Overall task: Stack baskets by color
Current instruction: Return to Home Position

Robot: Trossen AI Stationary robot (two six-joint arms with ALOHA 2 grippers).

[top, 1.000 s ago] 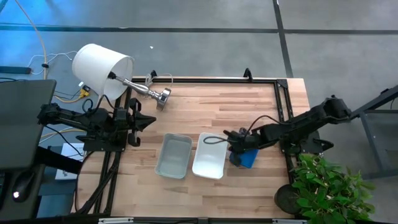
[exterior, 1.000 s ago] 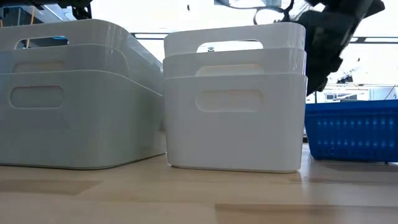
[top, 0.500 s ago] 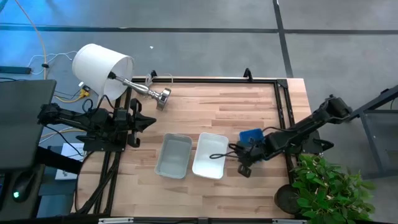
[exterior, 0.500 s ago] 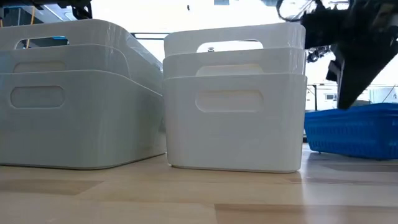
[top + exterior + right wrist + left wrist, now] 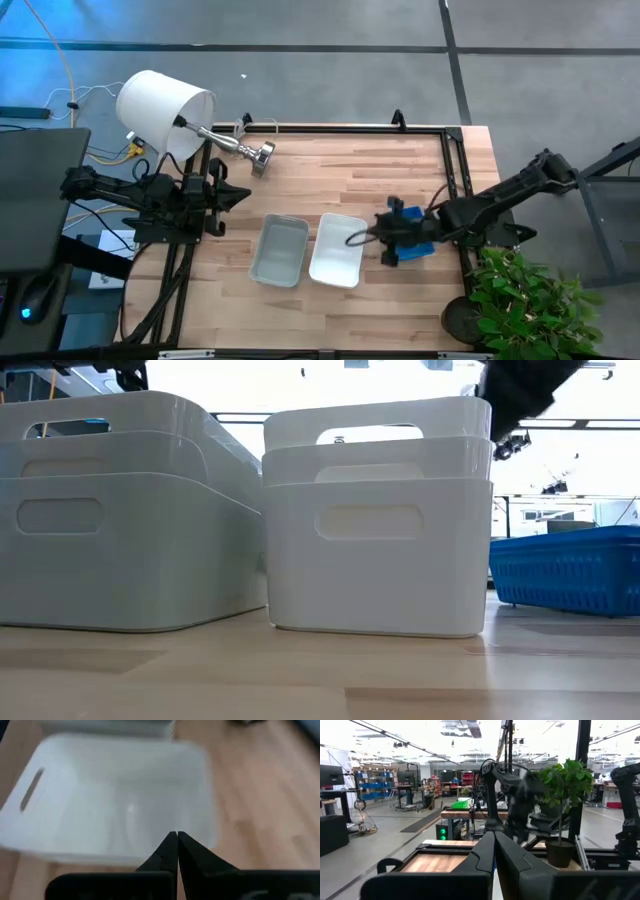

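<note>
The right gripper (image 5: 375, 238), fingers (image 5: 162, 857) clenched on nothing, is hovering over the stacked blue baskets (image 5: 565, 565), with the white baskets (image 5: 335, 255) lying crosswise just ahead of its tips, while the left gripper (image 5: 242, 195), also clenched, is waiting at the surface's (image 5: 350, 170) left edge.

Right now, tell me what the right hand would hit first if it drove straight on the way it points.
Most likely the white basket stack: the right hand, shut, aims at its open top over the near rim. How high it hovers is unclear.
</note>
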